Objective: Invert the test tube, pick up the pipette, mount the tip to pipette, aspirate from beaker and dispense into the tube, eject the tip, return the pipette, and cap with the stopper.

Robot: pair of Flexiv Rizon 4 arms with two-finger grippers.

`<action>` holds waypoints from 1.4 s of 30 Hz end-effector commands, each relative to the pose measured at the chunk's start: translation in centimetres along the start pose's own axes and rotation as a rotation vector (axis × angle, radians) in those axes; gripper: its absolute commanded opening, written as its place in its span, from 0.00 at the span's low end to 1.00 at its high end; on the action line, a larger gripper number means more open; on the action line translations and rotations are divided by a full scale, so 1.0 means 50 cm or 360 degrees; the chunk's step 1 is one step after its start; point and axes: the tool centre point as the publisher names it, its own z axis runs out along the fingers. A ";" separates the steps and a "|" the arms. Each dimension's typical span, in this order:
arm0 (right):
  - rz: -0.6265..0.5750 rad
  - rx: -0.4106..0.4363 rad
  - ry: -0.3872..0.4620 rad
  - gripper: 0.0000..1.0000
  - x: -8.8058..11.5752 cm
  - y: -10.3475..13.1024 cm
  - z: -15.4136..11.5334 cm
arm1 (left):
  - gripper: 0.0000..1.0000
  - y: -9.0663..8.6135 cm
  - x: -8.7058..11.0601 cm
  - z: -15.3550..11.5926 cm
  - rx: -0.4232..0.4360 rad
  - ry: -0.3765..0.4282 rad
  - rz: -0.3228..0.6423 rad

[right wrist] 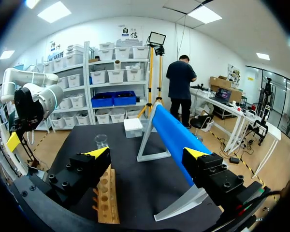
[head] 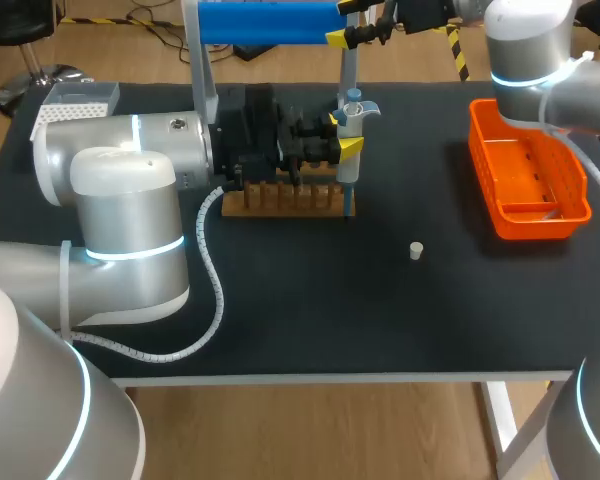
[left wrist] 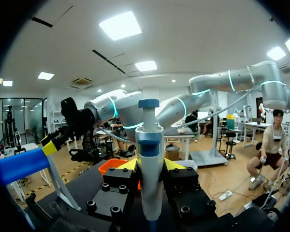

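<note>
My left gripper (head: 342, 140) is shut on the blue and white pipette (head: 351, 125), which it holds upright above the right end of the wooden tube rack (head: 280, 198). From the left wrist the pipette (left wrist: 150, 159) stands between the yellow fingertips. The pipette's lower end reaches down to the rack's right end; I cannot make out the test tube. My right gripper (head: 365, 35) is open at the back, beside the blue bar of the pipette stand (head: 270, 22). Ahead of my right gripper (right wrist: 147, 153) lie the rack (right wrist: 105, 195) and the beaker (right wrist: 101, 140). The white stopper (head: 416, 250) lies alone on the mat.
An orange basket (head: 525, 175) sits at the right side of the table. A white tip box (head: 75, 100) stands at the back left, and the right wrist view shows this tip box (right wrist: 134, 128) beyond the beaker. The blue bar (right wrist: 174, 135) runs close past the right fingers.
</note>
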 end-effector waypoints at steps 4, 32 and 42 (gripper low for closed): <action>-0.0001 -0.0005 0.0002 1.00 0.000 -0.005 -0.002 | 0.00 0.001 0.001 0.003 0.0006 -0.0006 0.0002; -0.0001 -0.0005 0.0002 1.00 0.000 -0.005 -0.002 | 0.00 0.015 -0.042 -0.132 -0.0143 -0.0225 -0.0076; -0.0001 -0.0005 0.0002 1.00 0.000 -0.005 -0.002 | 0.00 0.044 -0.144 -0.303 -0.0244 -0.0502 -0.0204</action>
